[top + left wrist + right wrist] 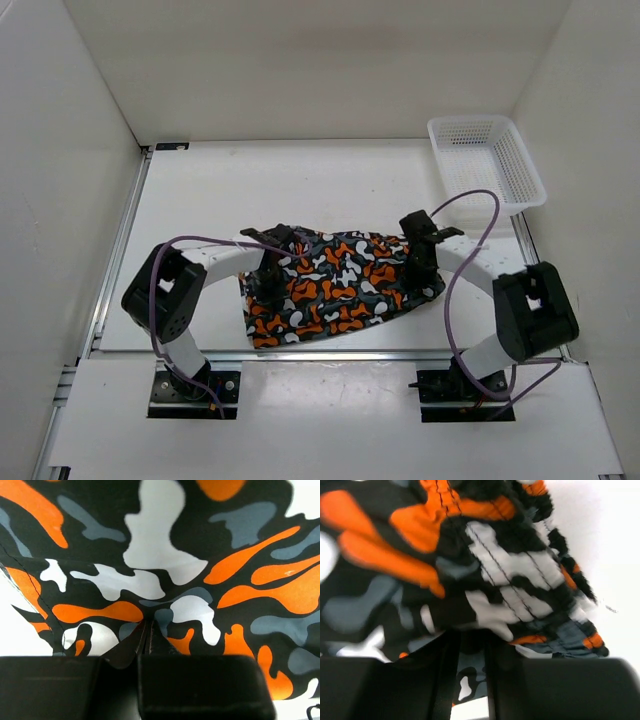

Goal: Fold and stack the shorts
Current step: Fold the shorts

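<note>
1. the shorts (335, 290) lie spread on the white surface (300, 185), near its front edge and between the two arms, with the print of orange, black, grey and white facing up.
2. the left fingers (268, 283) sit at the left edge of the shorts. in the left wrist view they are pressed together on a pinch of cloth, and creases fan out from the pinch.
3. the right fingers (418, 262) are at the right edge of the shorts, by the gathered band (an elastic waist, going by its rows of stitching). in the right wrist view they are slightly open, and a strip of the print shows between them.
4. a white mesh basket (487, 160) stands at the far right corner of the surface, well apart from the shorts.
</note>
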Available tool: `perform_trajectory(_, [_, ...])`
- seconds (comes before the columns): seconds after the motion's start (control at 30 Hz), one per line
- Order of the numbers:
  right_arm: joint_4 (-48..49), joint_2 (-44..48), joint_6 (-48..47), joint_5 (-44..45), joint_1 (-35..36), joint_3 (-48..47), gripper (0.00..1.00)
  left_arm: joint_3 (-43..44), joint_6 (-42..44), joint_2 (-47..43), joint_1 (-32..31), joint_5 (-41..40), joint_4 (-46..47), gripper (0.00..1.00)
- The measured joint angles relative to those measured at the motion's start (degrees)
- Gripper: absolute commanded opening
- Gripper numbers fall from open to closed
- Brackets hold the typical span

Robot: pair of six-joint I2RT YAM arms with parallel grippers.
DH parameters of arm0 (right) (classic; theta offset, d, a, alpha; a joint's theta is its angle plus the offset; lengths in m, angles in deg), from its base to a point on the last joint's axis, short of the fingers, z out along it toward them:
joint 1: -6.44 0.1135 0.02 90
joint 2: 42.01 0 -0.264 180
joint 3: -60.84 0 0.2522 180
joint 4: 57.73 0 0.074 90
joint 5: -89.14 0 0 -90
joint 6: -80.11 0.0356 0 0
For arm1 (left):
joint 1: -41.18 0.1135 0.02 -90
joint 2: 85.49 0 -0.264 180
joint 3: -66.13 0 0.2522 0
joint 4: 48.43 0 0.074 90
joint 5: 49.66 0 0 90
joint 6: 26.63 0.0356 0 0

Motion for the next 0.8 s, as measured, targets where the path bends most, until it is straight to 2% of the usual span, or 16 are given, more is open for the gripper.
perform_trajectory(0.1, [0.3,-4.1,0.2,0.2,-0.1,-0.7,0.37,0.1,-0.2,0.0,-0.6,0.2,0.0,0.10])
perform_trajectory(0.2, [0.2,-4.5,-0.2,0.2,-0.2,-1.7,0.39,0.1,-0.2,-0.4,-0.8,0.2,-0.4,0.10])
perform_trajectory(0.33, [-3.2,1.2,-1.9,0.5,-0.3,-3.2,0.74,1.7,-0.1,-1.7,-1.1,-1.1,-2.8,0.10])
perform_trajectory(0.4, [-4.6,6.2,-3.6,1.6,-0.6,-5.4,0.80,4.3,0.2,-2.4,-1.3,-2.3,-4.7,0.10])
perform_trajectory(0.5, [-4.9,10.6,-6.2,3.0,-3.0,-9.9,0.82,8.9,1.3,-3.2,-0.8,-4.0,-5.8,0.10])
perform_trajectory(0.57, [-4.6,10.3,-8.9,3.0,-6.0,-11.3,0.81,11.3,2.1,-2.9,-0.2,-4.6,-6.0,0.10])
perform_trajectory(0.67, [-4.1,5.9,-13.1,1.9,-9.5,-11.3,0.78,13.6,3.1,-1.6,0.7,-5.4,-6.1,0.10])
perform_trajectory(0.8, [-3.8,-0.7,-16.1,0.4,-9.9,-10.9,0.75,14.0,3.7,-0.3,1.3,-5.6,-6.5,0.10])
